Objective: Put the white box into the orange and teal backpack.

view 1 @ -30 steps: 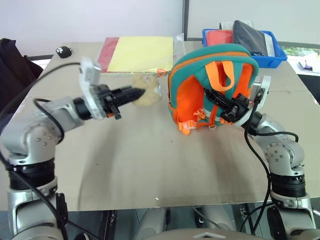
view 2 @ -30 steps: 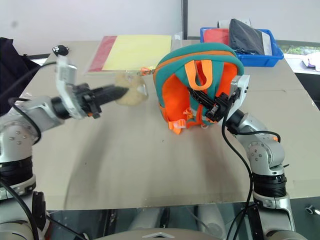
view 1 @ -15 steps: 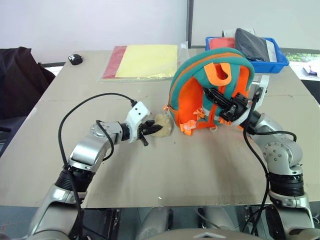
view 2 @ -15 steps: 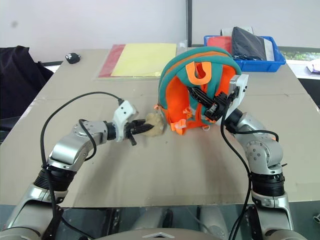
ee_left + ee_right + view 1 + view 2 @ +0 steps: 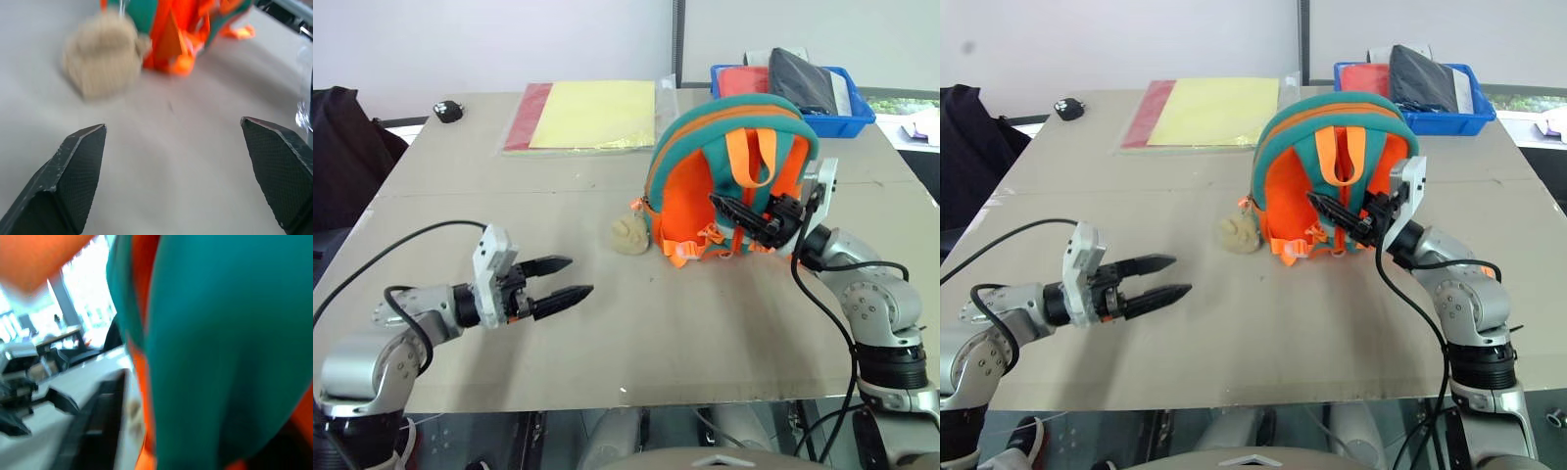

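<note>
So the left gripper (image 5: 560, 279) has just let go of the plush charm (image 5: 629, 234) and pulled back toward the near edge of the worktop (image 5: 636, 333). A second ago it was pinching that charm up by the backpack; now its fingers are spread wide with nothing between them, hovering over bare surface. The charm sits on the worktop, right beside the backpack's lower left corner.

The right gripper (image 5: 1339, 211) was clamped on the strap side of the orange and teal backpack (image 5: 729, 176) a moment ago. Now its fingers look parted against the straps, more resting there than pinching, though the tips are partly hidden among the webbing so I can't say if they touch. The backpack is standing upright on its own, strap side facing the robot, in front of the blue bin (image 5: 847, 93).

The white box isn't lying anywhere on the worktop, just yellow and red folders (image 5: 592, 113) at the far side. My guess is it's already inside the bag and the left arm is backing off, so the job looks basically finished. Can't confirm, since the opening faces away.
</note>
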